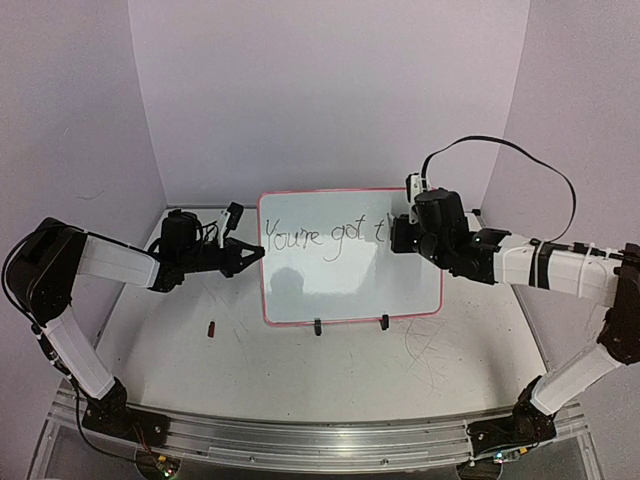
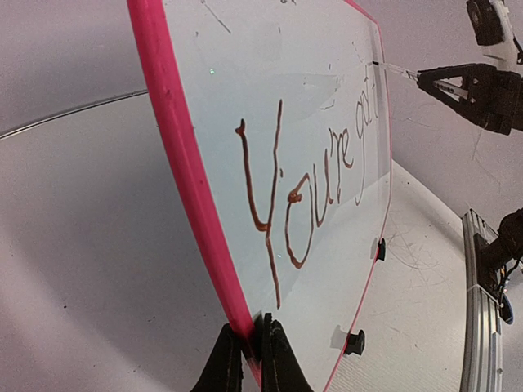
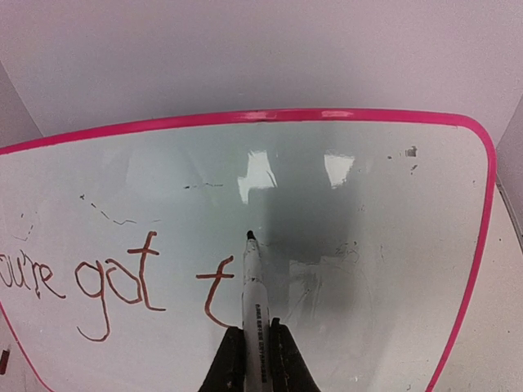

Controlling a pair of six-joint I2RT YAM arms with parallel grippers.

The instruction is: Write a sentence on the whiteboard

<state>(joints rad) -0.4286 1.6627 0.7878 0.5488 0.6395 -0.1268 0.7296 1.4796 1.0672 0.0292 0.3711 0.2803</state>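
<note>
Top: whiteboard stands mid-bench, and the sentence along its top reads "You're got t". Left pincer is at the board's 9 o'clock edge, right pincer at its 2 o'clock. Left wrist: left pincer is clamped narrow on the board's pink edge. Right wrist: right pincer grips a marker, tip against the board at 1 o'clock of the "t".

The scratched grey-white worktop is carrying the whiteboard, which is standing on its long edge towards the back, resting on two small black clip feet. A small dark object, too small to identify, is lying left of the board and apart from it. Faint scribble marks are showing near the right-hand foot.
</note>
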